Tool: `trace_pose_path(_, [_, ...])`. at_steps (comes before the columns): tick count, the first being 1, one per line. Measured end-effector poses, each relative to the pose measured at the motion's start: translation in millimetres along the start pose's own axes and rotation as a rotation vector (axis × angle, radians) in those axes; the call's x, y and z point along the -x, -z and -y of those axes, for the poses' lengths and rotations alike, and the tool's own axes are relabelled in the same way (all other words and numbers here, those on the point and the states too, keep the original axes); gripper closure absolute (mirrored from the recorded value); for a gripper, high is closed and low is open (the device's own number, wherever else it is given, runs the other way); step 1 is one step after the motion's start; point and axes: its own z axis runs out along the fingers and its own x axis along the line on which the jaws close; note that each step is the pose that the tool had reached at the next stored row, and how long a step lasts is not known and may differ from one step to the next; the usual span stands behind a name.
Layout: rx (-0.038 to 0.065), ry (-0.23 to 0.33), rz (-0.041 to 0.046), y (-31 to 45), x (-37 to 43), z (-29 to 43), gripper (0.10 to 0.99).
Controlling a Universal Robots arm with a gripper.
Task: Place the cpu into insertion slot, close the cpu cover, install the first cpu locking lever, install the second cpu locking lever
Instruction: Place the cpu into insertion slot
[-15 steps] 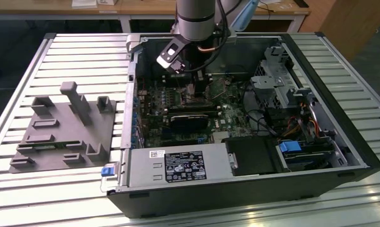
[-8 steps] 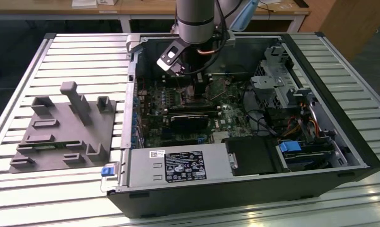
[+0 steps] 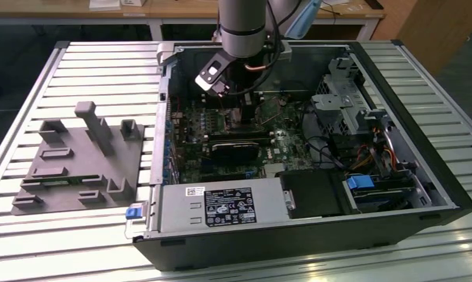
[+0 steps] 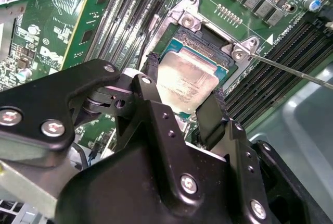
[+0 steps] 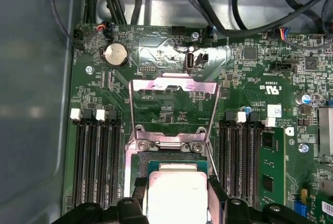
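Grey moulded plastic, a parts tray (image 3: 71, 170), lies at nine o'clock in the exterior view, on that view's left part of a slatted metal table (image 3: 103, 59). Just beside it toward three o'clock lies an open computer case (image 3: 299, 244), with a labelled silver power supply (image 3: 220, 208) at its six o'clock edge and the green motherboard (image 3: 193, 126) beyond that. The arm (image 3: 244, 26) reaches down from twelve o'clock into the middle of the case. A metal drive cage (image 3: 338, 97) and a blue tab (image 3: 360, 182) sit toward three o'clock, the exterior view's right.

In both wrist views the gripper (image 4: 184, 84) is low over the board, its two black fingers (image 4: 150, 75) pressed against opposite edges of the cpu (image 4: 190, 78), clamping it. The cpu, pale metal face up, is at the insertion slot (image 4: 204, 39); whether it is fully seated I cannot tell. In the first wrist view the cpu cover (image 5: 171, 84) is swung open, back from the slot on its hinge, the board showing through its window. Long black memory slots (image 5: 96, 161) flank the socket on both sides, and a coin cell (image 5: 115, 54) sits beyond the cover. In the second wrist view a thin lever rod (image 4: 291, 70) angles away from a corner screw of the slot
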Motion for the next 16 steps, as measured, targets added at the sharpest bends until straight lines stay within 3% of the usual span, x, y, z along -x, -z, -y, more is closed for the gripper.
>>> trace_pose_path(16, [0.0, 0.0, 0.0005, -11.4, -1.0, 1.0, 0.545])
